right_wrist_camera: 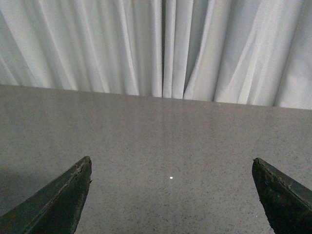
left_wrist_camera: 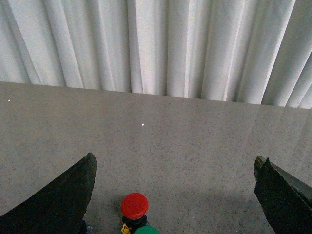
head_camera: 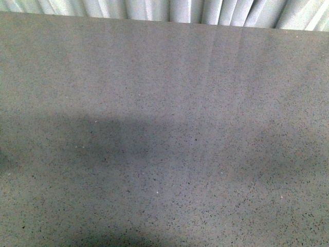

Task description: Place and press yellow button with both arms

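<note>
Left gripper [left_wrist_camera: 174,160], wide and empty, hangs by a red button [left_wrist_camera: 134,205]; with the yellow button unseen, it could seize the wrong one.

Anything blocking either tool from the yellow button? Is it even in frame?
The yellow button shows in no view, so its path can't be judged. A red button and a green cap at the frame edge sit on the table between the fingers of the open left tool. Ahead of the open right tool, only table.
</note>
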`<act>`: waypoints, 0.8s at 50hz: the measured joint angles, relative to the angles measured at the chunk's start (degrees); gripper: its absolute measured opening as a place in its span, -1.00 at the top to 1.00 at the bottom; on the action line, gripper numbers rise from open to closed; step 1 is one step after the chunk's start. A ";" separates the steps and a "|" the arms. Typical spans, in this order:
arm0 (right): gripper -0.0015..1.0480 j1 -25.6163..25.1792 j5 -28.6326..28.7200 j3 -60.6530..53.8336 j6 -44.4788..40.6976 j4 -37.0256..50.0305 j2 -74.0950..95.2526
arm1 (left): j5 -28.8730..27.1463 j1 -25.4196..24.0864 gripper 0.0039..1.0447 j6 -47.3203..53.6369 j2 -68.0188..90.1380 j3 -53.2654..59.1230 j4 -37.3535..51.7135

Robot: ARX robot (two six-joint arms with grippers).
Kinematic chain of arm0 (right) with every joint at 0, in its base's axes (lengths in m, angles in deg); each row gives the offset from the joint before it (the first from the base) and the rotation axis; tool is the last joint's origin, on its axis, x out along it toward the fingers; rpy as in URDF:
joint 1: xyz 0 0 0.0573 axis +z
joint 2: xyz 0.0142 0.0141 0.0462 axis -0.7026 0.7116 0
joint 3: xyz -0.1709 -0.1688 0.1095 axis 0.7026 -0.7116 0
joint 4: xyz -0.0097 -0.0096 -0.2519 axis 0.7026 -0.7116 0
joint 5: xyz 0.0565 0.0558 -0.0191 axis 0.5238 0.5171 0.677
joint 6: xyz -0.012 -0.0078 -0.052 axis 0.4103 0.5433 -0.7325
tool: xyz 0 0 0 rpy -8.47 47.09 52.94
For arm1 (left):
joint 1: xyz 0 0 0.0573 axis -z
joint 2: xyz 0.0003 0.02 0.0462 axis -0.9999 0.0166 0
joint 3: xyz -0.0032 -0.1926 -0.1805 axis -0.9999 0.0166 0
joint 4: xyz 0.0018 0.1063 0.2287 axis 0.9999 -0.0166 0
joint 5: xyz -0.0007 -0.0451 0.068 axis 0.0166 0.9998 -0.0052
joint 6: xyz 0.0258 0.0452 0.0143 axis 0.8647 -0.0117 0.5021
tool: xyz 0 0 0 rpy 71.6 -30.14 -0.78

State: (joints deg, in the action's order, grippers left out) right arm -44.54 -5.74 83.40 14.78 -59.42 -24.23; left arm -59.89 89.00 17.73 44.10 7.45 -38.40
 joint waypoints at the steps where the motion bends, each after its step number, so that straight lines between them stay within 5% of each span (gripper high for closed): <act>1: -0.82 0.00 0.00 0.00 0.00 0.00 0.00 | 0.00 0.00 -0.83 0.00 0.00 0.00 0.00; 16: -0.82 0.00 -0.02 0.00 0.00 0.00 0.00 | 0.33 -0.02 -0.83 0.00 0.09 -0.04 -0.13; 20: -0.82 0.00 0.15 0.00 -0.02 0.00 0.00 | 12.81 -4.48 -0.83 1.51 13.27 -8.85 -18.49; 23: -0.82 0.00 0.11 0.00 0.00 0.00 0.00 | 13.31 -5.68 -0.83 2.49 20.44 -11.19 -19.45; 29: -0.82 0.00 0.11 0.00 0.00 0.00 0.00 | 13.57 -8.74 -0.83 4.22 31.93 -14.12 -12.28; 40: -0.82 0.00 0.11 0.00 0.00 0.00 0.00 | 12.26 -21.03 -0.83 9.62 62.34 -18.25 13.75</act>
State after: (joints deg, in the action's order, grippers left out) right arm -44.54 -5.63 83.40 14.78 -59.42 -24.23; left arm -47.63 67.97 27.35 106.43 -10.80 -24.66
